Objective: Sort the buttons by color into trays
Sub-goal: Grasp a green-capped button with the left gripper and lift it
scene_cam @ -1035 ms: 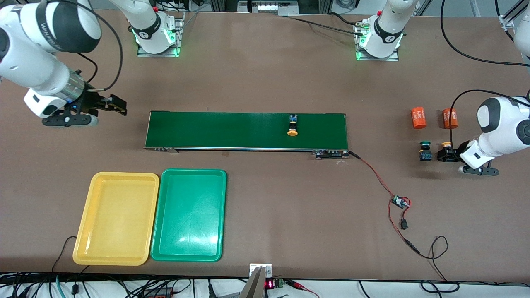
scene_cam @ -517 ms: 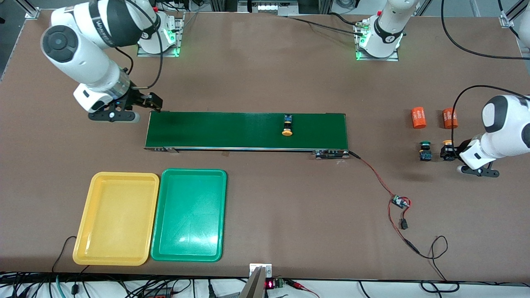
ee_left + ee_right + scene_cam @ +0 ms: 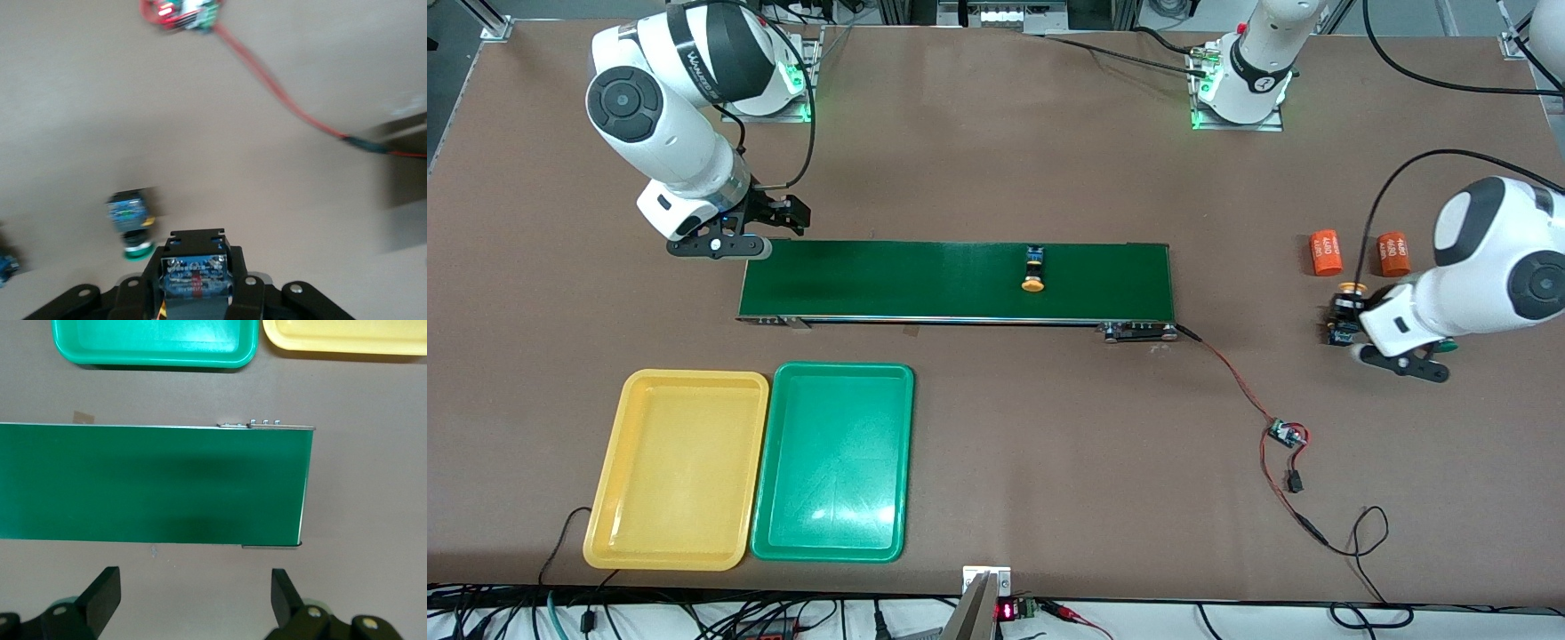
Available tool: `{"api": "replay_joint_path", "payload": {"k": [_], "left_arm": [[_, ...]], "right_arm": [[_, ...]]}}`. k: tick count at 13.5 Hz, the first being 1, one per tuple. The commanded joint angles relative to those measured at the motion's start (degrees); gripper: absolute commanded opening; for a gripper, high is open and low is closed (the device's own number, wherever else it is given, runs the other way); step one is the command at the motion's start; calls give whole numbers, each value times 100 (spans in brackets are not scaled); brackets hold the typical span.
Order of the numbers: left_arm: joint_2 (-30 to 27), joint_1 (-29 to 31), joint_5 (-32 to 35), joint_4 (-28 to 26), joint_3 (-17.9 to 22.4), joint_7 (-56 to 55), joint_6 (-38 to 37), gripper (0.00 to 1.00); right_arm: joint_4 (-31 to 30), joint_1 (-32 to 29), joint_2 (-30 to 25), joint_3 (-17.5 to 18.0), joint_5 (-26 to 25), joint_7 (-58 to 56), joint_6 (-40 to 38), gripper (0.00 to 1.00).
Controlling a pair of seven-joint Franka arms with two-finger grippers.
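Observation:
My left gripper (image 3: 1344, 311) is shut on a yellow-capped button (image 3: 1350, 289) and holds it well above the table, between the belt and the orange cylinders. In the left wrist view the button's blue body (image 3: 197, 275) sits between the jaws. A green-capped button (image 3: 133, 227) lies on the table beside it; the front view mostly hides it. Another yellow-capped button (image 3: 1032, 274) lies on the conveyor belt (image 3: 925, 280). My right gripper (image 3: 787, 216) is open and empty over the table at the belt's right-arm end (image 3: 153, 483). The yellow tray (image 3: 676, 462) and green tray (image 3: 836, 462) are empty.
Two orange cylinders (image 3: 1325, 253) (image 3: 1393, 253) stand at the left arm's end of the table. A small circuit board (image 3: 1286, 434) with red wires runs from the belt's motor end. The trays lie side by side, nearer the front camera than the belt.
The right arm swung in from the table's end to the belt's end. The left gripper lifted the yellow-capped button and carried it toward the belt. The button on the belt moved toward the right arm's end.

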Motion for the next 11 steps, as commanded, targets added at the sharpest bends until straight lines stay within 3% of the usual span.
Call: {"api": "replay_joint_path", "payload": {"k": [1, 6, 11], "left_arm": [[21, -329, -184, -11, -364, -598, -108, 35], [161, -1788, -185, -37, -391, -2715, 189, 34], [469, -2413, -88, -650, -163, -3807, 1446, 35]], "right_arm": [[-50, -18, -99, -46, -91, 97, 41, 100], [-15, -159, 50, -73, -91, 96, 128, 100], [-6, -247, -3, -73, -100, 18, -65, 100]]}}
